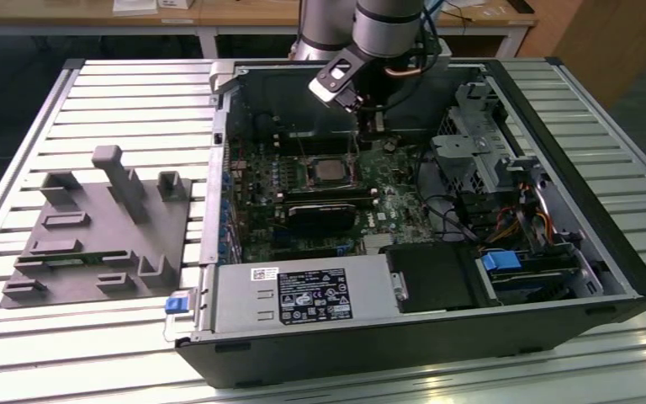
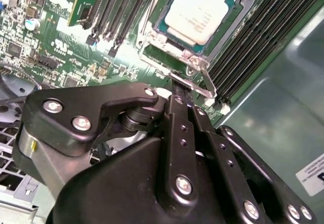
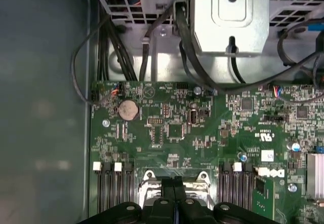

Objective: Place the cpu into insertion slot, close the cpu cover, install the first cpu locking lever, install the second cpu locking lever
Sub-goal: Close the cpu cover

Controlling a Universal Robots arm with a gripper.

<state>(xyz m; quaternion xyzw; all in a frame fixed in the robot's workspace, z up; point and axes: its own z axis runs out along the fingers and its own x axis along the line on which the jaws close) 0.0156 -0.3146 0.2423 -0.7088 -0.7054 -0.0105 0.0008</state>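
The cpu [image 2: 200, 8] lies flat in the insertion slot [image 1: 306, 172] on the green board, its silver top facing up. The cpu cover [image 2: 157, 37] stands open as a thin metal frame beside the chip. A silvery locking lever end [image 2: 202, 84] juts out at the socket's edge. My gripper [image 2: 177, 84] is shut, fingers pressed together, with its tips right at the raised cpu cover's edge. In the exterior view the gripper [image 1: 375, 126] hangs just behind the cpu [image 1: 329, 171]. In the first wrist view the gripper [image 3: 173, 182] sits over the socket's rim.
Black memory slots [image 2: 121, 11] flank the socket on both sides. A long black card [image 1: 323, 215] lies in front of it. The drive cage [image 1: 469, 160] and cables crowd the exterior view's right. A grey fixture plate [image 1: 98, 227] lies outside the case on the exterior view's left.
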